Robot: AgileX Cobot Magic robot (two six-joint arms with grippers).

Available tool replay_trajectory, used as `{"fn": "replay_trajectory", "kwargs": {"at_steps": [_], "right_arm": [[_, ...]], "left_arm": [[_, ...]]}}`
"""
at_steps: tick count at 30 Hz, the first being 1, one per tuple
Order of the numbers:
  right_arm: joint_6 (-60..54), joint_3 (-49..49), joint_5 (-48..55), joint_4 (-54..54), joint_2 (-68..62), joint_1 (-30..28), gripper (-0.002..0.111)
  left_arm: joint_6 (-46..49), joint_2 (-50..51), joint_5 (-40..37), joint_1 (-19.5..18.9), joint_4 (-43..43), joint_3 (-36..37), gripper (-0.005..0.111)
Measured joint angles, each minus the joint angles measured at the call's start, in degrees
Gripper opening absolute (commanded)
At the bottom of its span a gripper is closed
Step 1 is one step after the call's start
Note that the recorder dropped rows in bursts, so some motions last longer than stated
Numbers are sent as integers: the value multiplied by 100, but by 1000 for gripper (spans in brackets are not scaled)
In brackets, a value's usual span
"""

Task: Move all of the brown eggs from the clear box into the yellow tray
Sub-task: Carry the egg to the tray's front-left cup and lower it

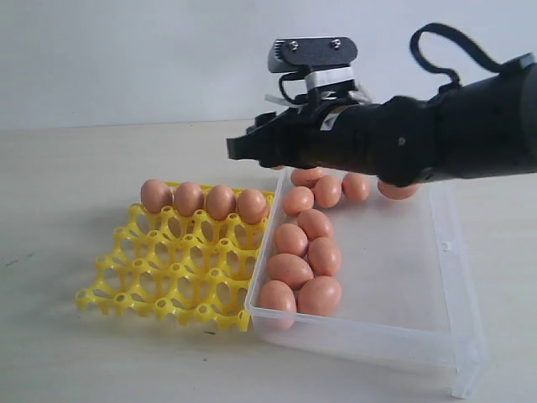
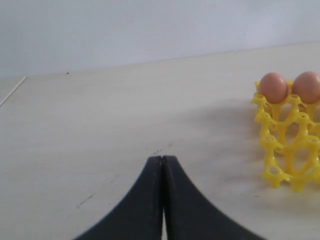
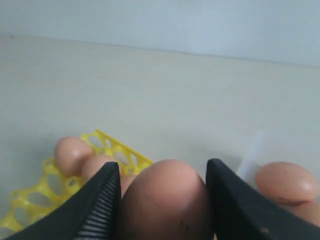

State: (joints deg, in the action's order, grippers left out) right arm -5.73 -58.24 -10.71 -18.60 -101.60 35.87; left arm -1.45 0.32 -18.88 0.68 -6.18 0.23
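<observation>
Yellow tray (image 1: 159, 285) w/ 4 brown eggs (image 1: 220, 201); others in clear box (image 1: 394, 281).

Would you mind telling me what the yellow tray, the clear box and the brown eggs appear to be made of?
yellow tray: likely moulded plastic, slightly glossy, uniform colour. clear box: thin transparent plastic; the table shows through. brown eggs: smooth matte shells; real or imitation, I cannot tell.

— What's behind everything?
— A plain whitish wall (image 1: 126, 59), meeting the tabletop (image 1: 84, 353) along a straight line.
— And the surface?
— Pale cream and matte, with faint grain. The left wrist view shows a few small dark scuff marks (image 2: 160, 150) and a thin line (image 2: 12, 92), maybe a seam or an edge; it's too faint to tell.
— Light?
— Soft and even, with blurred shadows.
</observation>
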Motion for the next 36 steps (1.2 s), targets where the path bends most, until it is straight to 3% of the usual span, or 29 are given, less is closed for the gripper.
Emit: {"fn": "replay_trajectory", "kwargs": {"at_steps": [4, 9, 25, 36], "right_arm": [[105, 0, -861, 32, -315, 468, 0], [182, -477, -963, 76, -897, 777, 0], [337, -3025, -173, 497, -2879, 1050, 0], [357, -3309, 65, 548, -3308, 1072, 0]], "left_arm": [[0, 0, 0, 0, 0, 0, 0], [0, 0, 0, 0, 0, 0, 0], [0, 0, 0, 0, 0, 0, 0], [0, 0, 0, 0, 0, 0, 0]]}}
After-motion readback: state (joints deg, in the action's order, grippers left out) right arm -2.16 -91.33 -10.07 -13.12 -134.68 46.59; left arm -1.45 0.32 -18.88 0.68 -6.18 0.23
